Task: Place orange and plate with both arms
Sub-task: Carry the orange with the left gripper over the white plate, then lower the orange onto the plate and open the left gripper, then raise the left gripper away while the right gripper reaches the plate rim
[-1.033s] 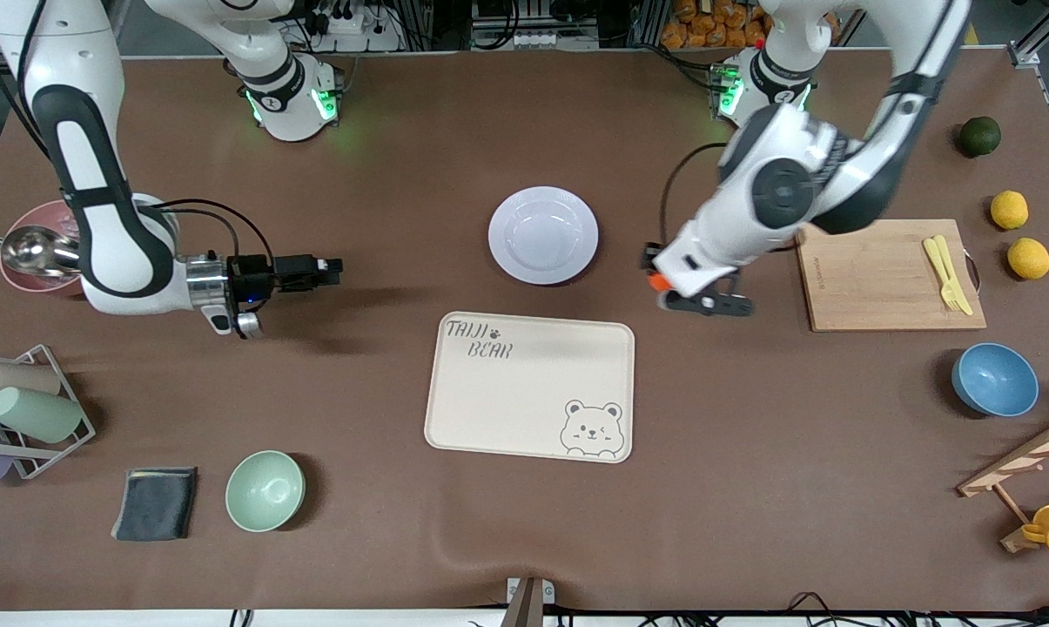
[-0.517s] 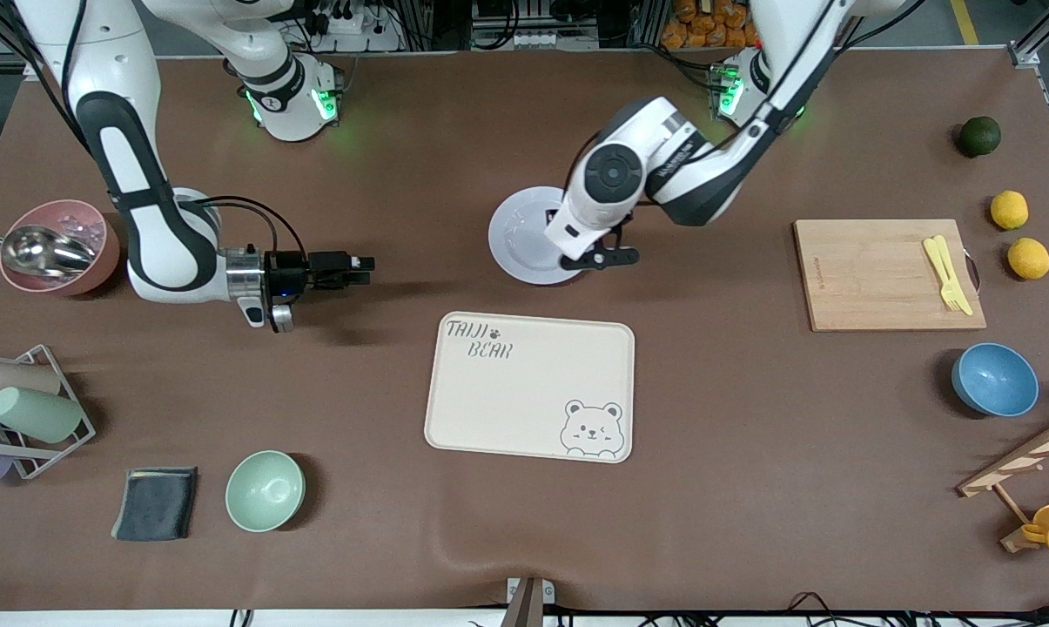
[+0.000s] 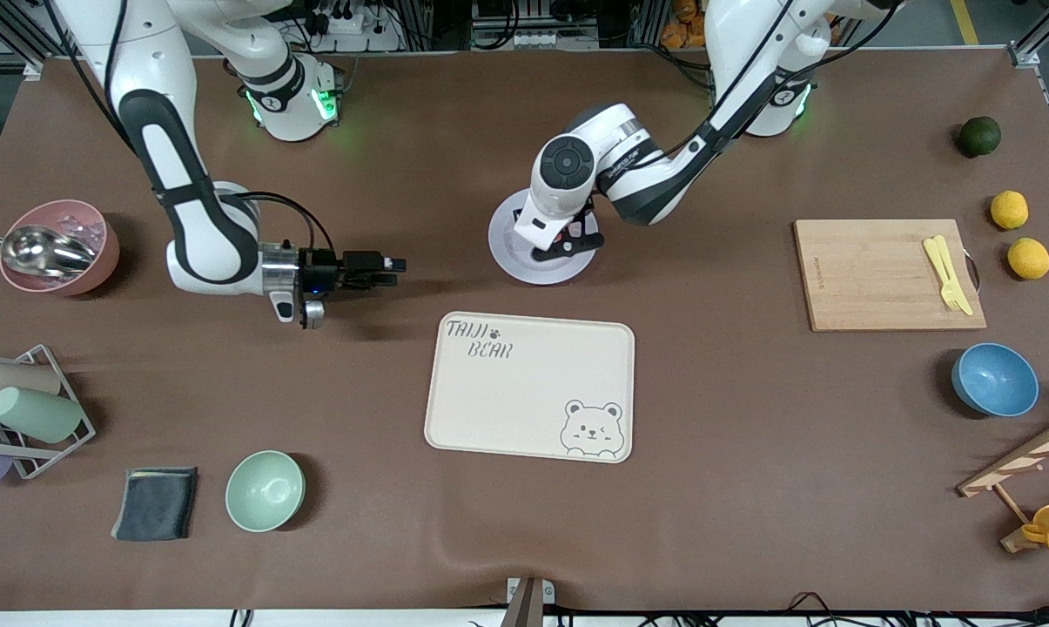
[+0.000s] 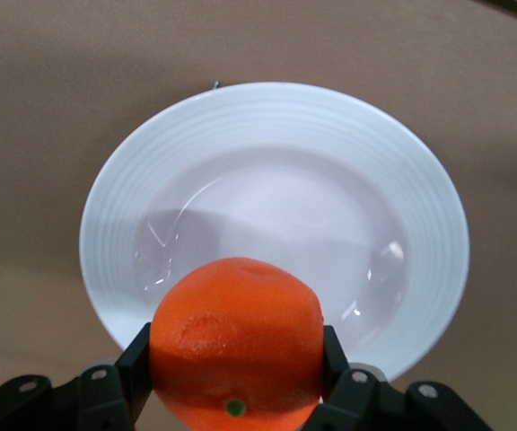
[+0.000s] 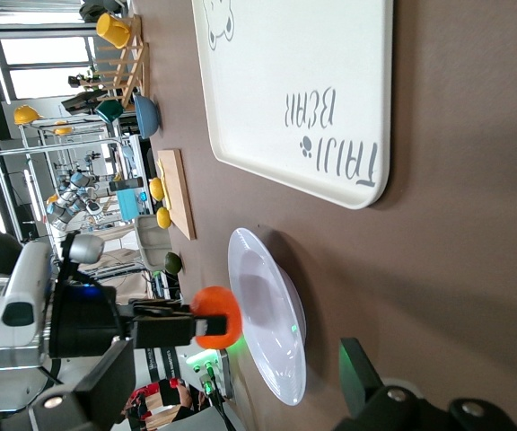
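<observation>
Currently L claw (image 4: 233,382) pinches the orange (image 4: 236,346) btwn both fingers, held just above the plate (image 4: 420,233), over its basin. Plate sits on the tabletop (image 3: 750,435), farther from the front cam than the cream bear tray (image 3: 528,387), w/ a gap btwn them. R claw (image 3: 385,268) hovers low over bare tabletop toward the R arm's end, fingers spread, nothing in them, pointing toward the plate, well apart from it.

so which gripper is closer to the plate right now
Left. The left gripper hangs right over the plate, shut on the orange. The right gripper is open, off toward the right arm's end.
</observation>
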Tool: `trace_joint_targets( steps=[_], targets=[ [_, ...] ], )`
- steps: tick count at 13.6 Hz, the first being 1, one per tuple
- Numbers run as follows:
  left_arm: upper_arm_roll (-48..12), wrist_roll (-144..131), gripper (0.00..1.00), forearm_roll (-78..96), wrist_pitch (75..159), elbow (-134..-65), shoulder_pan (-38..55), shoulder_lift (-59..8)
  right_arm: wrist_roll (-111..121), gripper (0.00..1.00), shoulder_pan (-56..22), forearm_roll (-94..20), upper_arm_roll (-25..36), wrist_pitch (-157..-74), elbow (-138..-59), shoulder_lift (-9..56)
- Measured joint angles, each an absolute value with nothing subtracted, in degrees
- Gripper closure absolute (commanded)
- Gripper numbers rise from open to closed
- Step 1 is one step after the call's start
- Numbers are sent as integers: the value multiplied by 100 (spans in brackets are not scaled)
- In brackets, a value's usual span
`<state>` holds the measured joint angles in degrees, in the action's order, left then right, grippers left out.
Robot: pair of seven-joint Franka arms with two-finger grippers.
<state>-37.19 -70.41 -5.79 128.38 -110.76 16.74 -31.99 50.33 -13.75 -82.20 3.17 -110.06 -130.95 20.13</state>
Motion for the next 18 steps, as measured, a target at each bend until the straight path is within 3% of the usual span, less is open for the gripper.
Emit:
trace_joint_targets(
  steps=[1,4,5,6,12,18],
  targets=[
    [-3717,-7211,100,-704,12912,-11078,1689,-3334,5079,0,-1397,-8231,318,-11023,-13114,2020],
    [-3701,-7489,74,-1007,13178,-11076,1715,-3707,5205,0,-1397,-8330,341,-11030,-13134,2067],
    [-3699,-7527,42,-1016,13325,-11075,1719,-3793,5271,0,-1400,-8396,338,-11030,-13136,2096],
    [-3699,-7546,0,-1015,13404,-11063,1720,-3848,5412,0,-1416,-8512,332,-11029,-13143,2143],
    [-3446,-7848,0,-1437,13496,-10827,1708,-3699,5917,9,-1817,-9188,321,-11179,-13157,2424],
    [-3428,-7774,0,-1452,12694,-10623,894,-2027,5917,18,-2443,-9740,314,-11861,-13150,2424]
  ],
)
